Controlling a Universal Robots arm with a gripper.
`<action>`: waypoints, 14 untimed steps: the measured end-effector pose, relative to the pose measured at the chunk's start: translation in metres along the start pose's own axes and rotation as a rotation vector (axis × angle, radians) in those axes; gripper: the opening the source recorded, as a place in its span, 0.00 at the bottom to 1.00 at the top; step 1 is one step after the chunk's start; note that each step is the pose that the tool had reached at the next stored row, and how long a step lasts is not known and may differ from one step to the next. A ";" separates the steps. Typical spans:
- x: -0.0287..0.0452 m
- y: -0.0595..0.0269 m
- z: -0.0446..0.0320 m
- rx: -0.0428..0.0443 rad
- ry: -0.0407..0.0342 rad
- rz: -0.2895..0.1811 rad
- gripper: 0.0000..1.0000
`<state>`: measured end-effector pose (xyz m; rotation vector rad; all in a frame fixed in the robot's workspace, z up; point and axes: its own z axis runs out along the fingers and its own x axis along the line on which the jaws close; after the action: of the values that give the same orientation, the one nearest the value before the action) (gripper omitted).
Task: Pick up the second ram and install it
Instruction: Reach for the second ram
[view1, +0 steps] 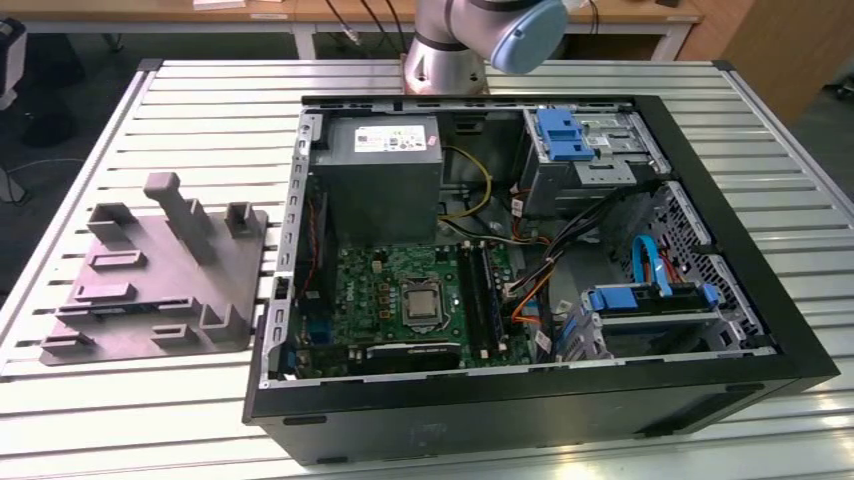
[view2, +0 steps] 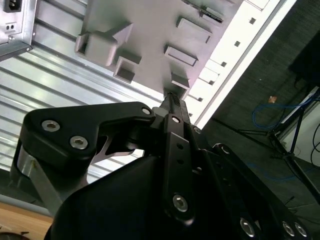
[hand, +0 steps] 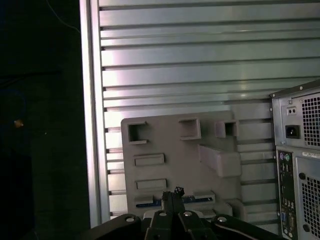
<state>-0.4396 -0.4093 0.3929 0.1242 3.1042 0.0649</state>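
The second ram (hand: 201, 199), a thin blue-green strip, lies in a slot of the grey fixture plate (hand: 170, 145) on the slatted table. In both wrist views my gripper (hand: 172, 194) hangs high near that plate's edge. Its black fingers (view2: 172, 102) are pressed together with nothing between them. In the exterior view the fixture plate (view1: 147, 280) sits to the left of the open computer case (view1: 534, 400). The green motherboard (view1: 400, 300) inside has long memory slots (view1: 481, 295) beside the processor.
A grey power-supply box (view1: 380, 175), blue drive brackets (view1: 561, 135) and loose cables (view1: 534, 270) crowd the case. The arm's base (view1: 447, 60) stands behind the case. The table edge (hand: 92, 125) runs close to the fixture plate, with dark floor beyond.
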 end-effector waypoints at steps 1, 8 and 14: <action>0.0031 -0.0003 -0.0001 0.0000 0.0000 0.000 0.11; 0.0220 -0.0026 -0.0008 0.0001 0.0001 0.000 0.11; 0.0378 -0.0044 -0.0013 0.0000 0.0001 0.000 0.11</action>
<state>-0.4776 -0.4107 0.3928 0.1243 3.1042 0.0648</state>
